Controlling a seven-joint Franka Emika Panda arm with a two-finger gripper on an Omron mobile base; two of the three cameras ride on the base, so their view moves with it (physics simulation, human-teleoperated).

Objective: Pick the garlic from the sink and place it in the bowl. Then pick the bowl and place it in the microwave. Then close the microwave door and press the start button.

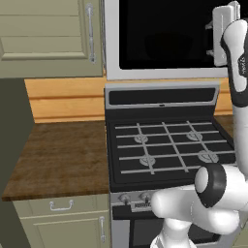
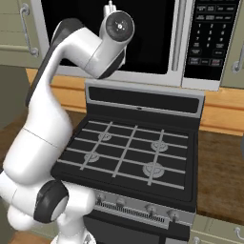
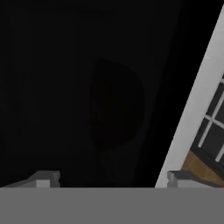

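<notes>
Pincer [image 3: 107, 179] tips apart, empty, facing the microwave door [image 1: 164, 34], which sits shut, likely to push it closed. Bowl [image 3: 116, 103] (dim shape behind the glass) seems inside; start button on the panel [image 2: 209, 33] probably next.

The robot's white arm [image 2: 43, 143] starts low in the bottom left of the right base view. It goes up, bends at a dark elbow, and reaches to the top middle of the frame. In the left base view the arm stands tall along the right edge, and the hand [image 1: 224, 34] is at the top right corner. In the hand view the gripper [image 3: 109, 180] has its two small fingertips [image 3: 43, 179] far apart at the bottom, with nothing between them.
</notes>
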